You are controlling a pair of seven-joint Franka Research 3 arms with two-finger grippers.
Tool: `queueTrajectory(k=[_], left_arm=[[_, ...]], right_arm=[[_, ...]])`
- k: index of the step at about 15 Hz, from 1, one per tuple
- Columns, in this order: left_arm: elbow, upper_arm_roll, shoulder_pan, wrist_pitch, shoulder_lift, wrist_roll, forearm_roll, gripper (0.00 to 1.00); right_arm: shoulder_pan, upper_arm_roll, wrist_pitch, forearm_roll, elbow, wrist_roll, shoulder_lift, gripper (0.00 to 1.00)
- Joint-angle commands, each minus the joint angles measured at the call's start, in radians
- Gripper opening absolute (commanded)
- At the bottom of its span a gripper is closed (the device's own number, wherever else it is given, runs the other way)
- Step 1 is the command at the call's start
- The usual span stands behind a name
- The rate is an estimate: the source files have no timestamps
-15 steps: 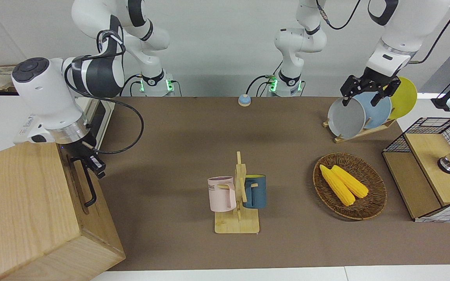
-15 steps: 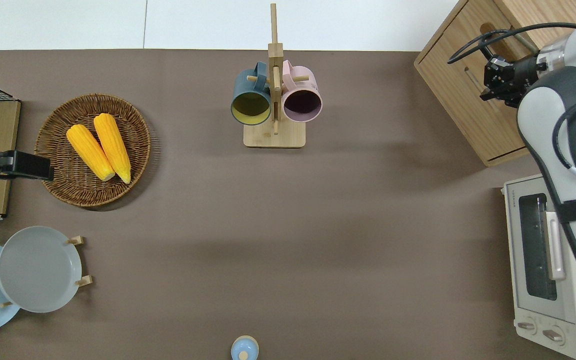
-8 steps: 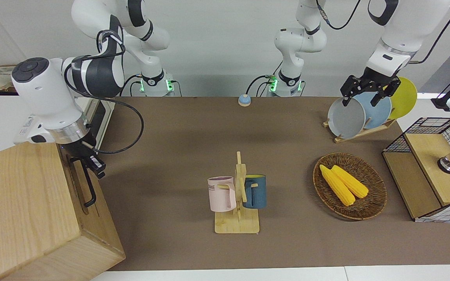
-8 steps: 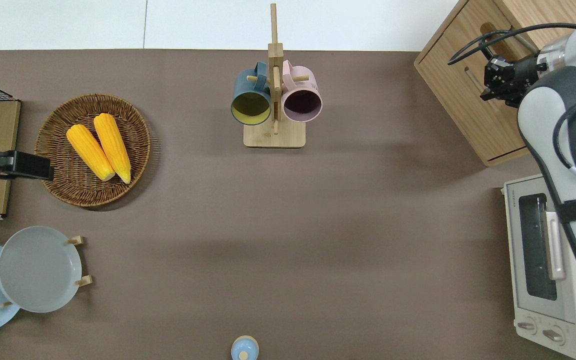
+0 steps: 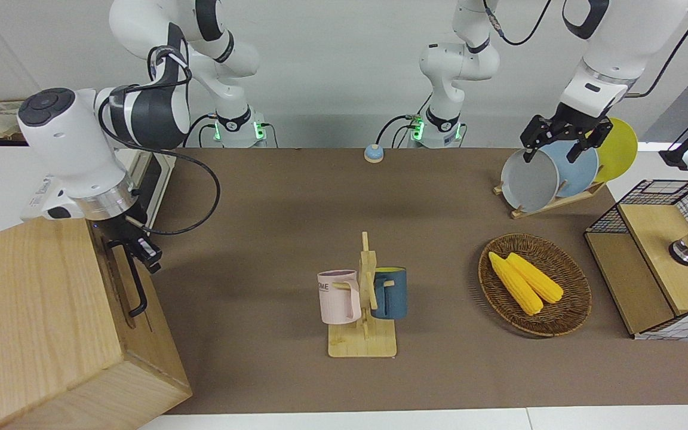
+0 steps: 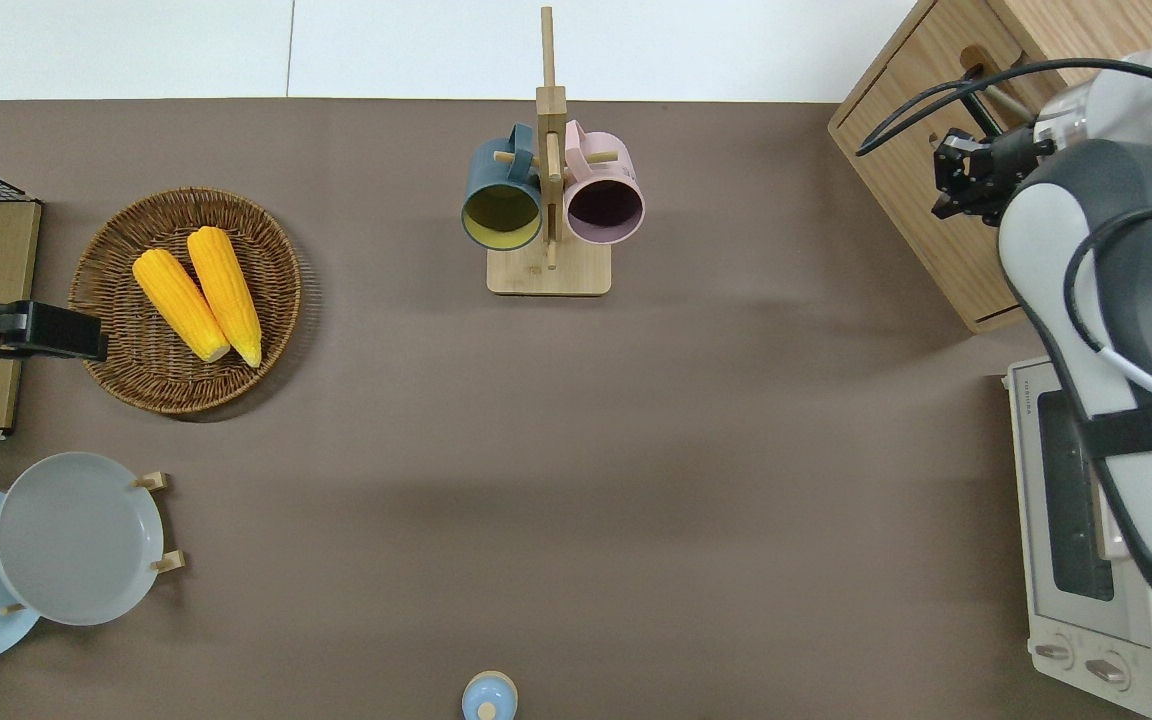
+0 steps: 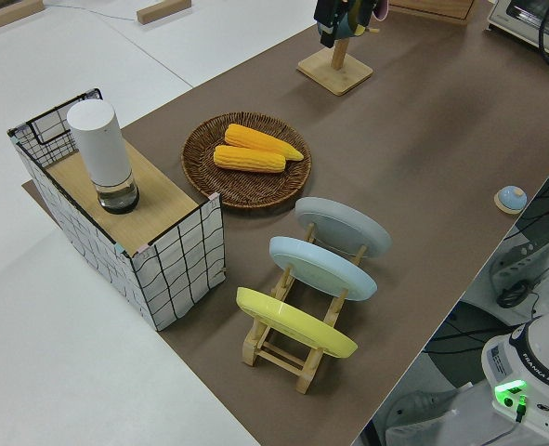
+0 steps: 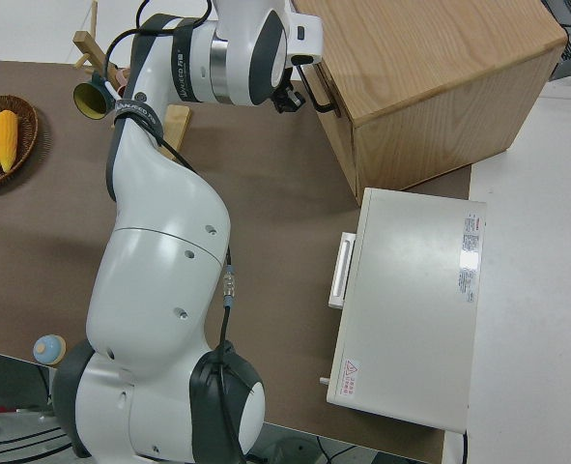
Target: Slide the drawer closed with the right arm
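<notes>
The drawer (image 5: pixel 118 280) sits flush in the front of the light-wood cabinet (image 5: pixel 27 316) at the right arm's end of the table. Its black bar handle (image 5: pixel 135 280) stands out from the front panel. The drawer front also shows in the overhead view (image 6: pixel 956 100) and in the right side view (image 8: pixel 338 116). My right gripper (image 5: pixel 144 251) is level with the handle's end nearer the robots, a short way off the drawer front; it also shows in the overhead view (image 6: pixel 961 180) and the right side view (image 8: pixel 287 97). My left arm is parked, its gripper (image 5: pixel 562 143) open.
A white toaster oven (image 6: pixel 1076 520) stands beside the cabinet, nearer the robots. A mug rack (image 5: pixel 363 304) with two mugs is mid-table. A basket with corn (image 5: pixel 535 283), a plate rack (image 5: pixel 550 173) and a wire-mesh box (image 5: pixel 654 257) are toward the left arm's end.
In the overhead view my right gripper has drawn back a little from the drawer front toward the table's middle. The drawer and the left arm have not moved.
</notes>
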Motion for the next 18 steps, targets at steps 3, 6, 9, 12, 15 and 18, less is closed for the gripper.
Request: queueTrajectory(k=[3,6,9,12,15,18], left_arm=[[0.02,0.017,-0.017,0.0,0.013,0.008,0.012,1.0],[0.02,0.017,-0.017,0.0,0.013,0.008,0.012,1.0],[0.02,0.017,-0.017,0.0,0.013,0.008,0.012,1.0],[0.02,0.017,-0.017,0.0,0.013,0.008,0.012,1.0],[0.02,0.017,-0.017,0.0,0.013,0.008,0.012,1.0],[0.02,0.017,-0.017,0.0,0.013,0.008,0.012,1.0]], right_arm=[[0.119,-0.019,-0.083,-0.073,-0.039,-0.03,-0.079,0.0],[0.162,-0.027,-0.153,-0.081,-0.047,-0.103,-0.121,0.0],[0.197,-0.058,-0.214,-0.081,-0.079,-0.212,-0.183,0.0],[0.186,-0.065,-0.219,-0.08,-0.163,-0.367,-0.266,0.0],[0.148,-0.067,-0.245,-0.081,-0.228,-0.473,-0.344,0.0],[0.107,-0.067,-0.284,-0.084,-0.255,-0.568,-0.389,0.0]])
